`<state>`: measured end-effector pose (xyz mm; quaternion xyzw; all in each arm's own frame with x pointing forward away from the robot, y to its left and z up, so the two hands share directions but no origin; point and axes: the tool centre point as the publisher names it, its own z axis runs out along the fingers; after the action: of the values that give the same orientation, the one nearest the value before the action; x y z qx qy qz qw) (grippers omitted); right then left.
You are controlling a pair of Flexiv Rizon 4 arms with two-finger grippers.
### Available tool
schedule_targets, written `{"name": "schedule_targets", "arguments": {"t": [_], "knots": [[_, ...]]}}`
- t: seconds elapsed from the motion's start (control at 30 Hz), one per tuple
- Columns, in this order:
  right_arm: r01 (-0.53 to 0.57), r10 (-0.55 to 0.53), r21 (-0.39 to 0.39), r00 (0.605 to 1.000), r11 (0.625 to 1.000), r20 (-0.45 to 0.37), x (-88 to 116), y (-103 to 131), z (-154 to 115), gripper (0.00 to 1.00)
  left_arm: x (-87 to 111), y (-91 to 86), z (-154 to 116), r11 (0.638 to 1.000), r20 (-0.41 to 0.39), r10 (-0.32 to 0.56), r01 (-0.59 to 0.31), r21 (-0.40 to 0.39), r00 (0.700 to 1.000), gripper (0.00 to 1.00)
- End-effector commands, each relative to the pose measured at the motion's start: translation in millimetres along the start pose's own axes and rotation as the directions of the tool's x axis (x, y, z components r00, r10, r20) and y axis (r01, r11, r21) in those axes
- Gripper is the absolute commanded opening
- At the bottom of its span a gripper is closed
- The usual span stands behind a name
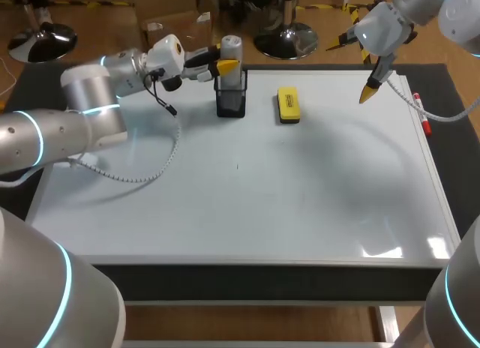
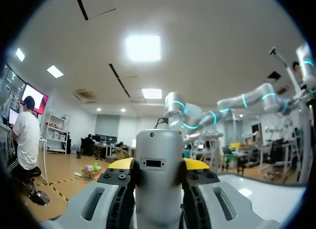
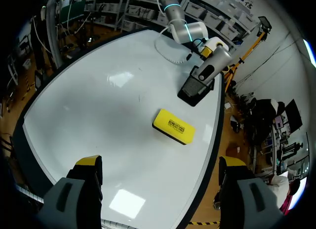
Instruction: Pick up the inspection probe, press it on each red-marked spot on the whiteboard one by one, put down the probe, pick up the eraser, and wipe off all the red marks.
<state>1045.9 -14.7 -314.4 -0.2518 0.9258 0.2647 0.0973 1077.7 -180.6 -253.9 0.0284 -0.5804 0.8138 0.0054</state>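
The whiteboard (image 1: 300,213) is lying flat on the table, and the left pincer (image 2: 159,166) is gripping the probe (image 2: 158,145).
The grey probe is standing upright between the left pincer's two fingers. Both yellow tips are pressing on its sides, and its lower end is sitting in the black holder (image 1: 231,102) just under the pincer. I am guessing the probe is hard, smooth and a bit slippery. So squeezing it high up, above the holder's rim, is looking like the right place, and lifting it straight up should keep the holder from tipping. The right pincer (image 3: 160,165) is hanging wide open and holding nothing, with the yellow eraser (image 3: 174,126) lying ahead of it on the board. I am not seeing any red marks.
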Motion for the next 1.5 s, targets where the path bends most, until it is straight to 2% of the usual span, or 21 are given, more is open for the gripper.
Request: {"name": "schedule_targets", "arguments": {"t": [0.03,0.07,0.3,0.43,0.77,1.0,1.3,1.5], "knots": [[0.001,-0.001,0.002,1.0,1.0,-0.004,-1,0,0,1.0,10.0,-7.0,-1,1.0,0.019,0.008,-0.008,-0.011,1.0,0.82],[0.001,-0.001,0.002,1.0,1.0,-0.004,-1,0,0,1.0,11.0,-9.3,-1,1.0,0.019,0.013,-0.013,-0.012,1.0,1.0],[0.001,-0.001,0.002,1.0,1.0,-0.004,-1,0,0,1.0,16.5,-23.5,-1,0.998,0.004,0.052,-0.051,-0.039,0.999,1.0],[0.001,-0.001,0.002,1.0,1.0,-0.004,-1,0,0,1.0,20.6,-30.5,0,0.995,-0.013,0.065,-0.066,-0.08,0.998,1.0],[0.001,-0.001,0.002,1.0,1.0,-0.004,-1,0,0,1.0,34.5,-43.4,-2,0.956,0.002,0.106,-0.102,-0.274,0.994,1.0],[0.001,-0.001,0.002,1.0,1.0,-0.004,-1,0,0,1.0,40.7,-51.6,-11,0.931,0.02,0.139,-0.123,-0.343,0.99,1.0],[0.001,-0.001,0.002,1.0,1.0,-0.004,-1,0,0,1.0,49.4,-60.9,-20,0.833,0.05,0.236,-0.175,-0.525,0.97,1.0],[0.001,-0.001,0.002,1.0,1.0,-0.004,-1,0,0,1.0,56.7,-67.7,-31,0.719,0.075,0.335,-0.204,-0.664,0.939,1.0]]}}
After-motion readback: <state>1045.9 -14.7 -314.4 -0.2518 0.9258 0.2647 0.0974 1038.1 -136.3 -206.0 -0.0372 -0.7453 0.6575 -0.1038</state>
